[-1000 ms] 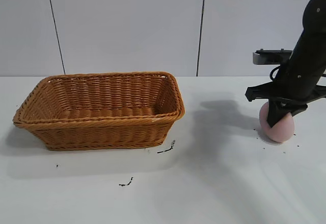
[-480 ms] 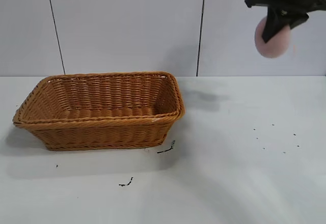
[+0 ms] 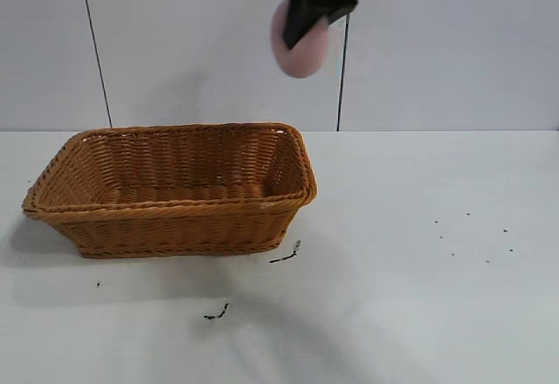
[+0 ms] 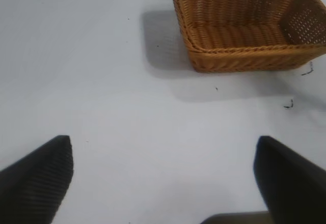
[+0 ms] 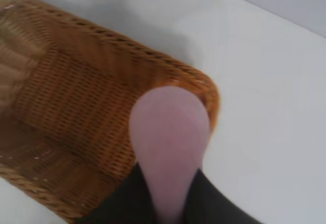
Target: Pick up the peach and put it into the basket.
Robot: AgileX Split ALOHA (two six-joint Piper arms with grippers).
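Pink peach clamped in right gripper, seemingly above basket right end; left gripper fingers apart.

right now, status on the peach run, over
Right tool shut on peach, high above basket's right end. Left tool open, empty, off to the side. Nothing in the way.

The right gripper is matte black, with angular bracket-like parts spreading sideways above tapering fingers. The left gripper shows two broad black fingers with finely ribbed, rounded-cornered surfaces.
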